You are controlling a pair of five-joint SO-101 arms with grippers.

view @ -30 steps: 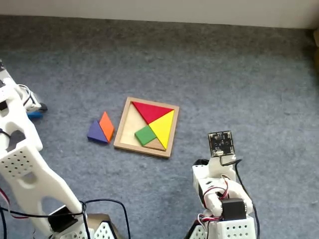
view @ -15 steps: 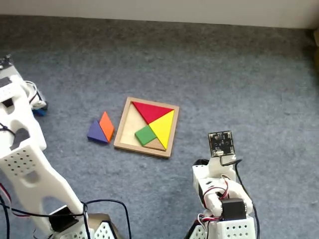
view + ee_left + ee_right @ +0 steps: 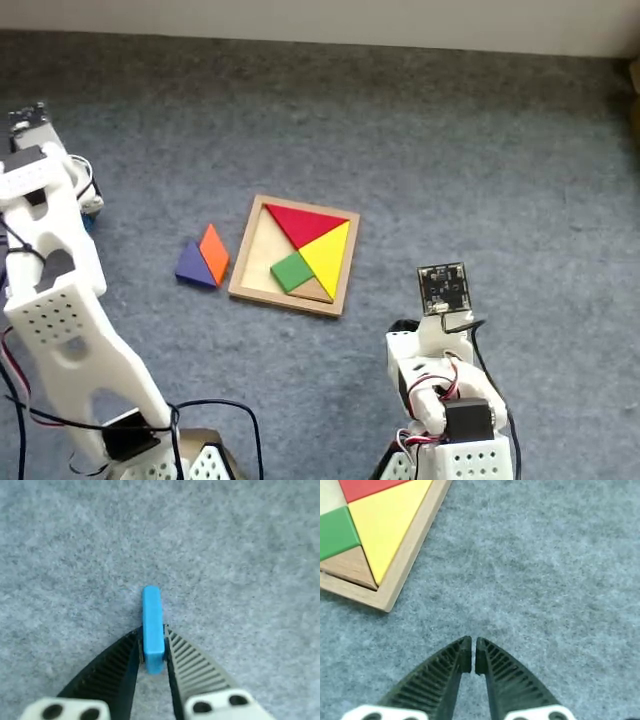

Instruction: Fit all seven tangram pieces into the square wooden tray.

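Item 1. My left gripper (image 3: 152,634): shut on the blue piece (image 3: 151,607), which stands on edge between the two jaws. Only the piece's near end is pinched and the rest juts out ahead over the grey surface (image 3: 240,555). I cannot tell whether it is touching the surface or lifted off it. Risk: with so short a hold on broad faces, the piece may pivot or slip out during the carry, and it would reach the tray on edge rather than flat.

Item 2. My right gripper (image 3: 472,647): jaws closed together, holding nothing, above bare surface just beside the tray's corner. Risk: if the left arm swings across, the two arms could crowd each other at the tray.

Item 3. Wooden tray (image 3: 412,550): it holds the yellow triangle (image 3: 390,525), green square (image 3: 337,532), tan triangle (image 3: 350,567) and red triangle (image 3: 303,224). Bare wood shows along its left side. Risk: a piece set down tilted could ride up on the rim, or nudge the seated pieces out of line.

Item 4. Purple triangle (image 3: 193,265) and orange piece (image 3: 214,253): touching each other on the surface, just beside the tray's left edge. Risk: they lie between my left arm and the tray, so a low pass with the blue piece could knock them.
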